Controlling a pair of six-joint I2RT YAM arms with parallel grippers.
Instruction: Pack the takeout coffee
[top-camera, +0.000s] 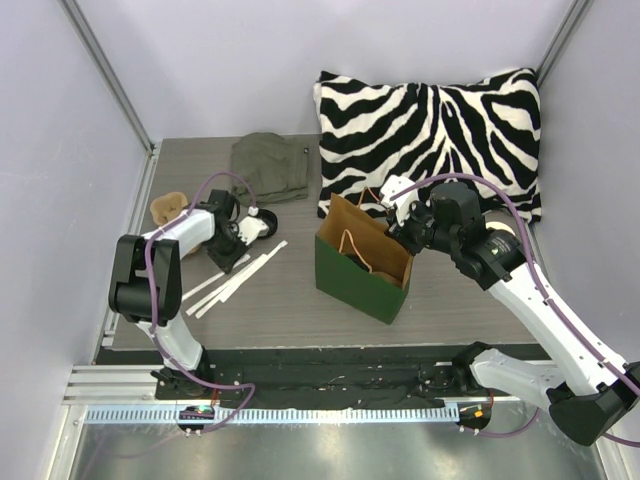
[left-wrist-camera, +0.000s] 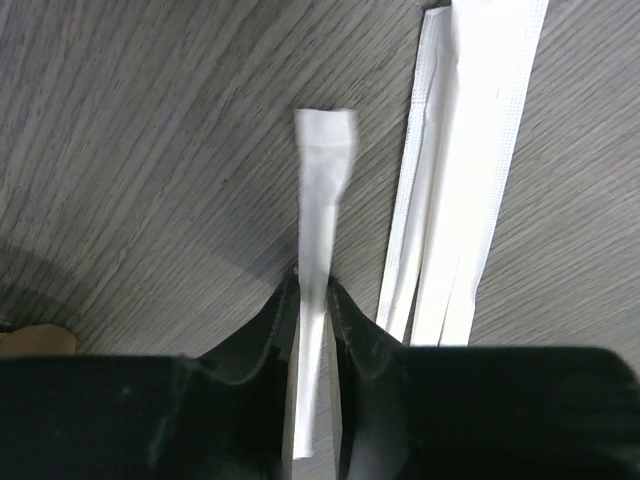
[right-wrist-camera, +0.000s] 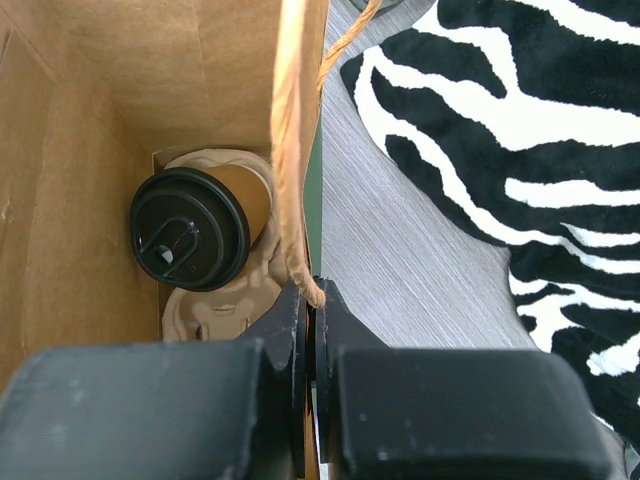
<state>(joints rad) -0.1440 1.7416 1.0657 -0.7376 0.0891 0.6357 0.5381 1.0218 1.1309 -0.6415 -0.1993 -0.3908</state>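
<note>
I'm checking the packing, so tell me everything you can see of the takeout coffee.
The takeout coffee is a small tan paper cup under a round black plastic lid with a sip tab on top. It stands inside the paper bag, near a corner, seated in a tan pulp tray on the bag's floor. Only the tray visibly touches it; the right hand pinches the bag's wall beside it, clear of the cup.

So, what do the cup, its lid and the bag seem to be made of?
Cup: tan paper, matte, likely kraft.
Lid: probably plastic, black with a slight sheen and moulded ridges.
Bag: paper, brown and matte inside with creases, green outside.
</note>
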